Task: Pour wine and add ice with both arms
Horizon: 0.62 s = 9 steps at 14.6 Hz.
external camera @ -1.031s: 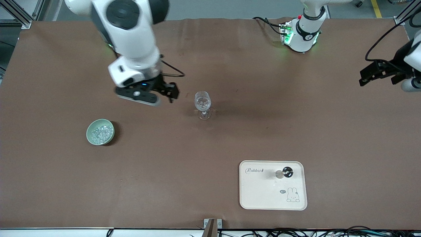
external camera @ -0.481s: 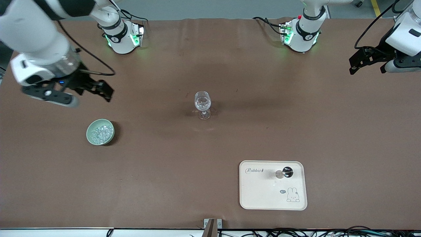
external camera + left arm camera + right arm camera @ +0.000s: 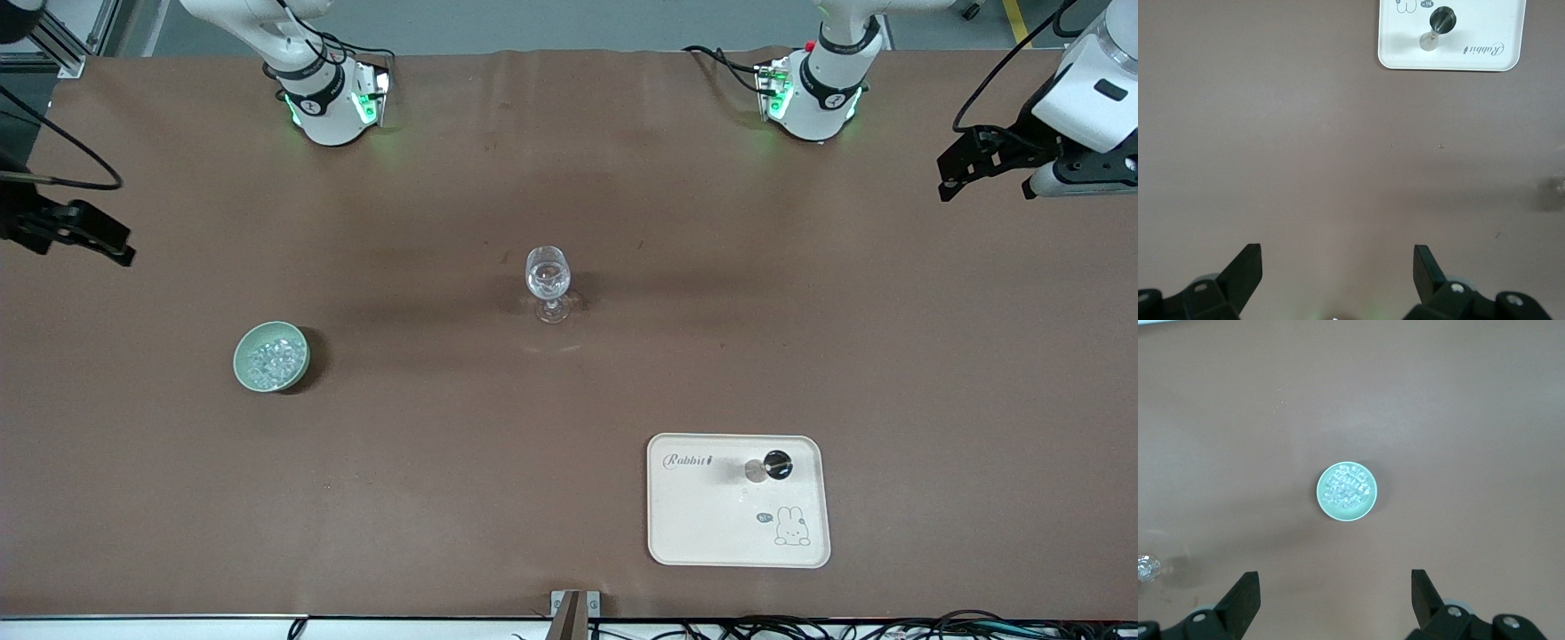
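A clear wine glass [image 3: 547, 283] stands upright near the table's middle. The ice [image 3: 271, 357] lies heaped in a pale green bowl [image 3: 238, 360], nearer the front camera and toward the right arm's end. My right gripper [image 3: 111, 249] hangs open and empty high over that end of the table. Its wrist view looks down on the bowl [image 3: 1346, 517], the ice [image 3: 1346, 487] and the glass [image 3: 1146, 568]. My left gripper [image 3: 949, 178] hangs open and empty over the left arm's end. The jaws stand wide apart in both wrist views, left gripper [image 3: 1337, 257] and right gripper [image 3: 1335, 580].
A cream tray [image 3: 702, 524] with a rabbit print lies near the table's front edge, toward the left arm's end. On it stands a small object with a black round top and a silver part [image 3: 776, 464]. The left wrist view shows the tray [image 3: 1405, 40] and that object [image 3: 1441, 20].
My right arm has swung away from beside the wine glass out to its own end of the table. My left gripper has drifted slightly toward the bases. Glass, bowl and tray have not moved.
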Motion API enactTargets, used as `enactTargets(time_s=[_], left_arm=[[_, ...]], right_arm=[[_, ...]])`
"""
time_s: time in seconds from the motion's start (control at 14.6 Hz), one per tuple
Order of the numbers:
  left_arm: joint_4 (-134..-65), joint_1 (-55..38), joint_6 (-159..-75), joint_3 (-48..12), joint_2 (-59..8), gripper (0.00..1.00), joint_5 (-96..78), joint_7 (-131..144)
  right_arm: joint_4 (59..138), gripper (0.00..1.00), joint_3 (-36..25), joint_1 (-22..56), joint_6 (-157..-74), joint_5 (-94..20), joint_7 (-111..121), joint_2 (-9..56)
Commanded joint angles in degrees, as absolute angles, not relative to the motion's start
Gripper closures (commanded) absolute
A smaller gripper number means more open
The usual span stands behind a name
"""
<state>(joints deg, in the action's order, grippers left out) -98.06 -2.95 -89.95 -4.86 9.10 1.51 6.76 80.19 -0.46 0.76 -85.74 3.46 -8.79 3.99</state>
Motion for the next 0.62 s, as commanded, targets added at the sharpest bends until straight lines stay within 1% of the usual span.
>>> enactTargets(time_s=[0.0,0.07,0.27,0.55], left_arm=[[-97.5,-3.0,-88.9,-4.7,8.6,0.00,0.9,5.0],[-97.4,-3.0,-88.9,-4.7,8.4,0.00,0.9,4.7],[-97.2,-2.9,-88.9,-4.6,8.1,0.00,0.8,4.7],[-95.6,-2.6,-88.9,-4.6,6.9,0.00,0.8,4.8]], right_arm=[[76.6,0.00,0.7,-2.8,-81.7,3.1,-8.0,3.1],[75.9,0.00,0.8,-4.1,-81.0,2.6,-7.4,3.3],[77.2,0.00,0.8,-5.6,-80.9,0.5,-2.1,3.0],[78.1,0.00,0.8,-6.0,-81.2,0.4,-1.7,2.9]])
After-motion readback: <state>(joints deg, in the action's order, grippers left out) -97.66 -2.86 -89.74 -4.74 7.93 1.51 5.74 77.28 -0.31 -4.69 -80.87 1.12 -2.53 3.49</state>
